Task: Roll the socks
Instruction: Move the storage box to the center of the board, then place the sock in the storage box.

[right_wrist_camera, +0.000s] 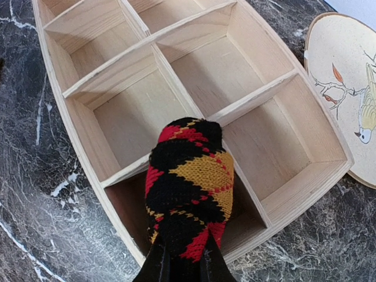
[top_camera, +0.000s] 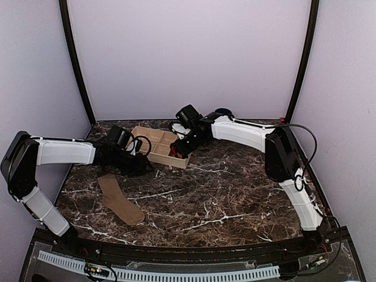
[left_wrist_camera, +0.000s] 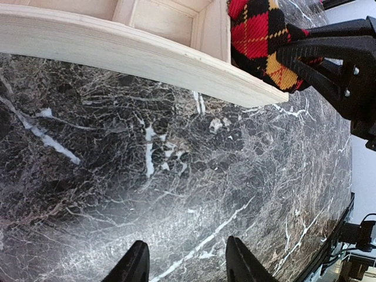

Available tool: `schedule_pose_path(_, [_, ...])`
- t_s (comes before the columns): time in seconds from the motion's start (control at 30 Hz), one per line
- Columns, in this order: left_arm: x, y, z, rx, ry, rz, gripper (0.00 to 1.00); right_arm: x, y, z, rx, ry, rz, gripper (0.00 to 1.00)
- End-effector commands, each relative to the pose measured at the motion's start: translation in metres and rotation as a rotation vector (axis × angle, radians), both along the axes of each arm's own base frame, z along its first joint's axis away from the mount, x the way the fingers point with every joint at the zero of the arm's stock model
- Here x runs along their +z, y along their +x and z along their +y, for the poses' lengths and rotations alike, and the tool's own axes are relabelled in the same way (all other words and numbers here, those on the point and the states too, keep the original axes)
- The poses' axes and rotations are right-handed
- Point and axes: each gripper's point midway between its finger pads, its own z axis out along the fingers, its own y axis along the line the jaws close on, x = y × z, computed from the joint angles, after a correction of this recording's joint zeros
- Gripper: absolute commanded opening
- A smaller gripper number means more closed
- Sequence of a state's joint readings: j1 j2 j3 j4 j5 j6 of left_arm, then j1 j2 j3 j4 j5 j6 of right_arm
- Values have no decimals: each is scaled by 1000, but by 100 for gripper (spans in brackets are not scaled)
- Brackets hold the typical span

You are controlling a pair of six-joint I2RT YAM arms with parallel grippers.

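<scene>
The black sock with red and orange diamonds (right_wrist_camera: 191, 182) is rolled into a bundle, and my right gripper (right_wrist_camera: 183, 265) is shut on its near end. It hangs over the corner compartment of the wooden tray (right_wrist_camera: 76, 147). From above, this sock (top_camera: 176, 154) shows as a small patch at the tray's (top_camera: 154, 141) front right corner under the right gripper (top_camera: 181, 150). The tan sock (top_camera: 120, 200) lies flat and unrolled on the marble at front left. My left gripper (top_camera: 143, 167) hovers low just in front of the tray, its fingers (left_wrist_camera: 134, 267) open with only marble between them.
A round coaster with a bird drawing (right_wrist_camera: 346, 88) lies beside the tray. A dark round object (top_camera: 223, 111) sits at the back wall. The tray's other compartments (right_wrist_camera: 223, 70) hold nothing. Walls close the table on three sides.
</scene>
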State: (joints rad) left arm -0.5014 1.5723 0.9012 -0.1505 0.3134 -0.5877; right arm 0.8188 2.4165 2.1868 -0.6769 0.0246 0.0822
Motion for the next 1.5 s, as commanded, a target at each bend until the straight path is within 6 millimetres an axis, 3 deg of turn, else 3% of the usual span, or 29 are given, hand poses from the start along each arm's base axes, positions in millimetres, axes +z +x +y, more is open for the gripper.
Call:
schedule_pose_path(0.0, [22, 12, 10, 42, 10, -62, 47, -21, -14, -1, 41, -79, 18, 0])
schedule_pose_path(0.33, [31, 26, 51, 203, 89, -104, 48, -55, -44, -22, 82, -160, 102, 0])
schedule_pose_path(0.6, [31, 32, 81, 306, 134, -105, 48, -74, -81, -53, 80, -221, 176, 0])
schedule_pose_path(0.87, [33, 35, 94, 340, 158, -114, 48, -78, -131, -100, 71, -299, 233, 0])
schedule_pose_path(0.97, [33, 37, 95, 343, 156, -114, 48, -69, -145, -115, 49, -303, 234, 0])
schedule_pose_path(1.1, [32, 42, 93, 337, 144, -120, 48, -63, -148, -125, 22, -323, 219, 0])
schedule_pose_path(1.47, [27, 54, 61, 219, 41, -117, 48, -74, -130, -114, 16, -380, 207, 0])
